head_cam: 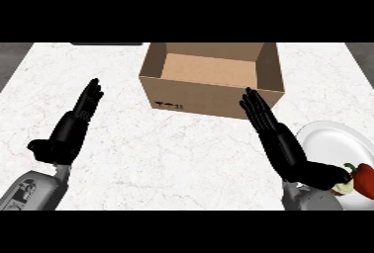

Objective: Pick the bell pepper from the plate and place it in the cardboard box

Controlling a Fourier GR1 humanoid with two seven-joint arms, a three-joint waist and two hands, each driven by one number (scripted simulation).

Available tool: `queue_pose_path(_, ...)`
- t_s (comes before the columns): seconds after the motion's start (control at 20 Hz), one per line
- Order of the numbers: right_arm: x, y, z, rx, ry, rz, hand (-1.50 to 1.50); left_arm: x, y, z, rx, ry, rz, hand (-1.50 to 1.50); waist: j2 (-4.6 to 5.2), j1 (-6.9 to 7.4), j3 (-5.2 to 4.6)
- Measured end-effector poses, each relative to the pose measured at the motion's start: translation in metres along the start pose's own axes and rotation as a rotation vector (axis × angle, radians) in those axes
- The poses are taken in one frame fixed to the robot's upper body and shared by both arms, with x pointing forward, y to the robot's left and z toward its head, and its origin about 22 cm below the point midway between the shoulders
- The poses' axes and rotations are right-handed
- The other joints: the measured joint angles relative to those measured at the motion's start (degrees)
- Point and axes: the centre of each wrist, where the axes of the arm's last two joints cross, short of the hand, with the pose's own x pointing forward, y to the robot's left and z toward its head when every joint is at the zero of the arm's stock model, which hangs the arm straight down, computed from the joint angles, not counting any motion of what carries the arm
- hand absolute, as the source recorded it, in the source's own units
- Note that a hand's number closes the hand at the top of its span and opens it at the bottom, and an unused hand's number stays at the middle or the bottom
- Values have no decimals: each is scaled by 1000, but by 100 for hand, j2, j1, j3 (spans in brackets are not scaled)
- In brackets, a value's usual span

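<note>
- The cardboard box stands open at the far middle of the white marbled counter. Small black marks are printed low on its near face, at the left; I cannot read them.
- A grey panel on my left forearm carries a small dark marking, too small to read.
- A dark object lies at the counter's far edge, left of the box; I cannot tell what it is.
- My left hand shows at the left, well apart from the box, fingers straight and pointing away from me, holding nothing.
- My right hand shows right of centre, fingers straight and together, holding nothing. The fingertips end just short of the box's near right corner.
- My right wrist lies between the counter's middle and the white plate and covers the plate's near left edge.
- The bell pepper lies on the plate at the lower right, just beside my right wrist. It is red and glossy, with a green stem; a pale object shows between it and my wrist.
</note>
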Motion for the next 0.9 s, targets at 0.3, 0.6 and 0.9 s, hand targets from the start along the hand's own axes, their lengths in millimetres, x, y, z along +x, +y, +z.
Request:
queue_pose_path(0.3, 45, -85, 9, 47, -111, 45, -150, -16, 21, 17, 112, 131, -104, 0, 32, -13, 43)
queue_pose_path(0.6, 53, -176, 52, -206, -12, 343, -150, -27, 26, 35, 159, 248, -137, 0, 57, -40, 43)
queue_pose_path(0.9, 61, -243, 94, -212, -23, 413, -150, -29, 15, 44, 166, 287, -144, 0, 67, 17, 51)
